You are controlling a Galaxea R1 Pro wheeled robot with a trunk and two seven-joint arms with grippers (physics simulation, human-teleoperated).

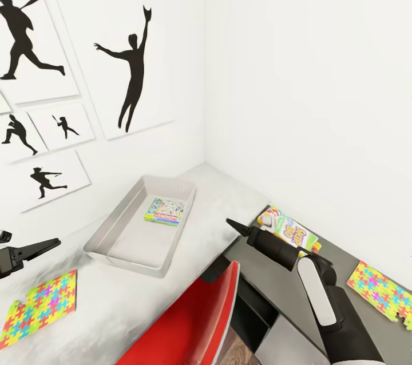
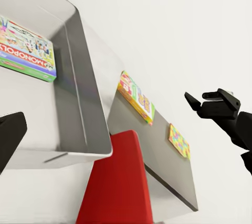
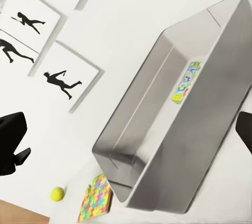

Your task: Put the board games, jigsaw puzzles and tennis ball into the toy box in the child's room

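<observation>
One board game [image 1: 165,211] lies in the toy box [image 1: 117,222]; both empty grippers, left [image 1: 35,249] and right [image 1: 236,226], are held open; the Skip-Bo box [image 1: 287,230] could be nudged off the worktop [image 1: 269,290].

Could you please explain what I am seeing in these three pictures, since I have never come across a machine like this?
This is a simulated two-armed robot tidying toys. The large picture comes from a camera on its head; the other two come from cameras on each wrist.

In the head view, the black left pincer and black right pincer both hover empty above the desk.

On the light grey desk top stands the light grey rectangular tub, with a colourful Monopoly game box already inside. A multicoloured jigsaw square lies near the left pincer.

On the dark grey desk part lie the white-green Skip-Bo box and a second jigsaw square. A small yellow-green ball shows in the right wrist view.

A red chair stands in front.
</observation>
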